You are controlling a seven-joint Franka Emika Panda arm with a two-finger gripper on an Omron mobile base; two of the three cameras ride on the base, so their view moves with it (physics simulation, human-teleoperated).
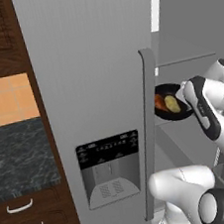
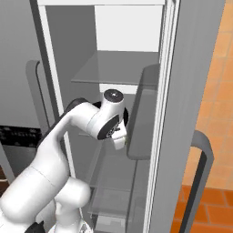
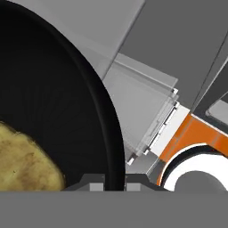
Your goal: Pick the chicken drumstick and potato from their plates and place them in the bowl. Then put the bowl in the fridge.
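My gripper [image 3: 115, 183] is shut on the rim of the black bowl [image 3: 53, 102], one fingertip inside the rim and one outside. The yellowish potato [image 3: 26, 160] lies in the bowl. In the left base view the bowl [image 1: 177, 114] hangs just past the fridge [image 1: 94, 76] door handle, inside the open compartment. It holds the potato [image 1: 171, 103] and, beside it, the reddish chicken drumstick [image 1: 158, 101]. My gripper [image 1: 183, 96] grips the bowl's right side. The plates are out of view.
Glass shelves [image 2: 116, 68] span the fridge interior above and below my hand. The open door with its bin [image 2: 142, 113] stands close on the right. A dark stone counter [image 1: 20, 156] over wooden drawers [image 1: 28, 220] lies left of the fridge.
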